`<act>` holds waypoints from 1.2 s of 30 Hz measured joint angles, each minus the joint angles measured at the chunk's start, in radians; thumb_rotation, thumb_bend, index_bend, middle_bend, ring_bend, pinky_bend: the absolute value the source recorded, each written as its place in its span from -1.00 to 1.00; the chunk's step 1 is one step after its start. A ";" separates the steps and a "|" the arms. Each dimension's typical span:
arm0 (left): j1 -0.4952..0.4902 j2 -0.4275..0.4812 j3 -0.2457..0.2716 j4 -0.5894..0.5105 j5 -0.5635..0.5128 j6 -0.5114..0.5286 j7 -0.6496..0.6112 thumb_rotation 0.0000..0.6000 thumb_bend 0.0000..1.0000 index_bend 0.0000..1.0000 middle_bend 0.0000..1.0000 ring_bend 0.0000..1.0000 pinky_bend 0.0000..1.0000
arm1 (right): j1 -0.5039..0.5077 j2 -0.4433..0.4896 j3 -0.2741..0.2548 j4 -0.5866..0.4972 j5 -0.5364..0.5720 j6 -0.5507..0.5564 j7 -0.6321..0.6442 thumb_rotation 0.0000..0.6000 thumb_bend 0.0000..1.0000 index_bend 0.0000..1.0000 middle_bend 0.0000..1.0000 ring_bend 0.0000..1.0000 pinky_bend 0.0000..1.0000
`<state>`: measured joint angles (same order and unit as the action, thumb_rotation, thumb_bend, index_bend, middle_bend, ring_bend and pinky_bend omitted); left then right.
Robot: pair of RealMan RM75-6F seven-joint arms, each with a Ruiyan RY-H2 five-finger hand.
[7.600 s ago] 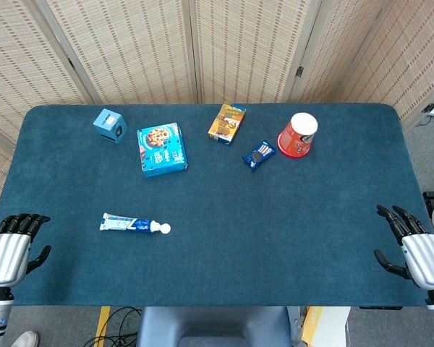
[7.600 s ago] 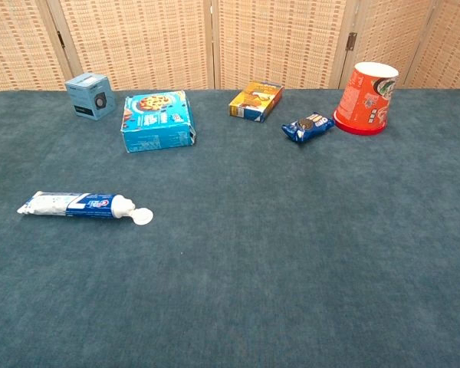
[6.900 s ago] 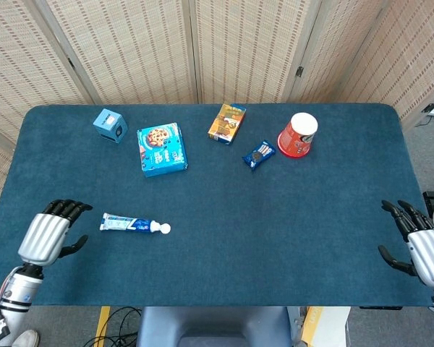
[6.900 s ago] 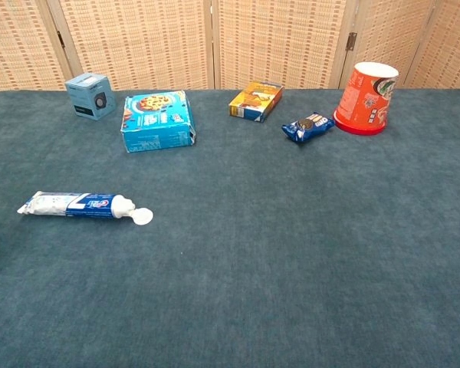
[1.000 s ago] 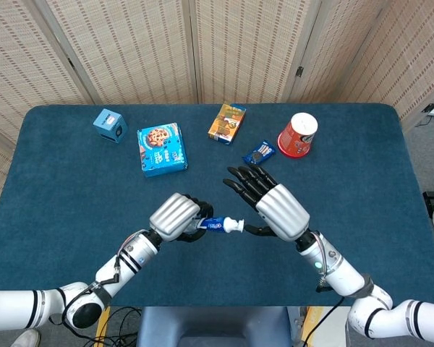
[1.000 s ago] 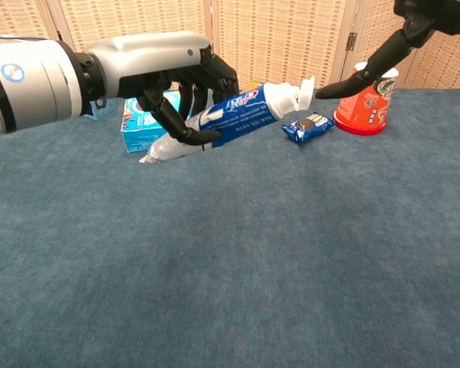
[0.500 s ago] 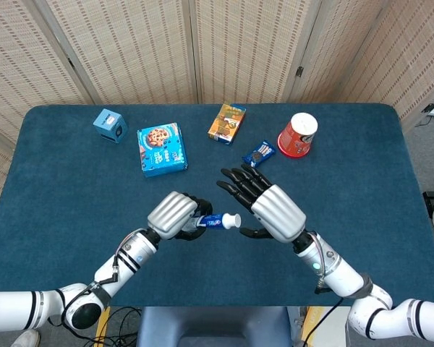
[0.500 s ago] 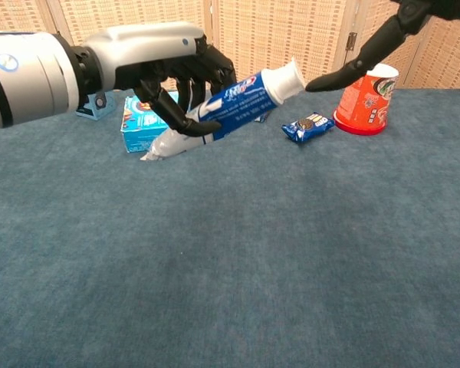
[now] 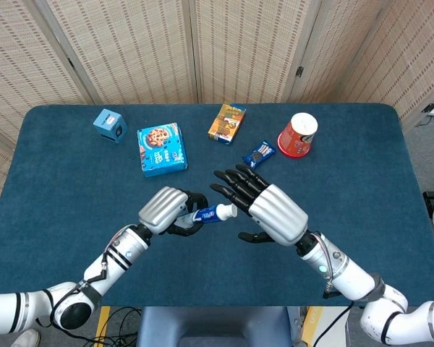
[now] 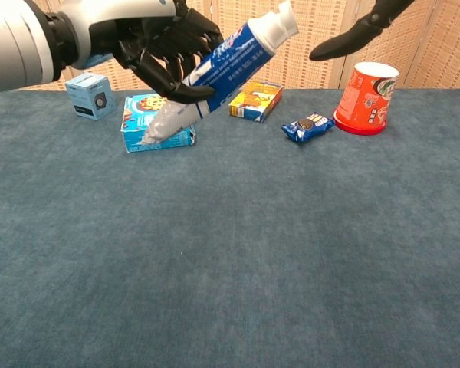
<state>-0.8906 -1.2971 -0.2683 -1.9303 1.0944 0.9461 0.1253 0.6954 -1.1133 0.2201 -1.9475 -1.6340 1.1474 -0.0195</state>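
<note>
Left robot hand (image 9: 165, 210) clamped round toothpaste tube (image 10: 228, 55), held aloft over worktop (image 9: 72, 181), cap up. Right robot hand (image 9: 264, 206) spread, empty, just beside cap. Risk: clumsy contact knocks tube loose, drops onto worktop

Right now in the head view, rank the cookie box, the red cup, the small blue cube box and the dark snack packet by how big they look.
1. cookie box
2. red cup
3. small blue cube box and dark snack packet: these look about alike, so I won't rank them.
</note>
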 measured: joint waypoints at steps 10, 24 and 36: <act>-0.003 -0.006 -0.014 -0.044 0.021 0.007 -0.030 1.00 -0.17 0.49 0.48 0.12 0.09 | 0.036 -0.081 0.020 0.014 0.034 -0.011 -0.052 1.00 -0.99 -1.00 -1.00 -1.00 -1.00; 0.005 -0.030 -0.023 -0.039 0.060 0.024 -0.107 1.00 -0.17 0.49 0.48 0.12 0.09 | 0.056 -0.024 0.020 -0.059 0.061 -0.063 -0.011 1.00 -1.00 -1.00 -1.00 -1.00 -1.00; 0.006 -0.052 -0.021 -0.016 0.089 0.018 -0.150 1.00 -0.17 0.49 0.48 0.12 0.09 | 0.106 0.129 0.064 -0.148 0.139 -0.182 0.029 1.00 -1.00 -1.00 -1.00 -1.00 -1.00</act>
<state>-0.8850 -1.3489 -0.2889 -1.9458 1.1838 0.9646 -0.0247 0.8015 -0.9841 0.2842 -2.0953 -1.4946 0.9656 0.0096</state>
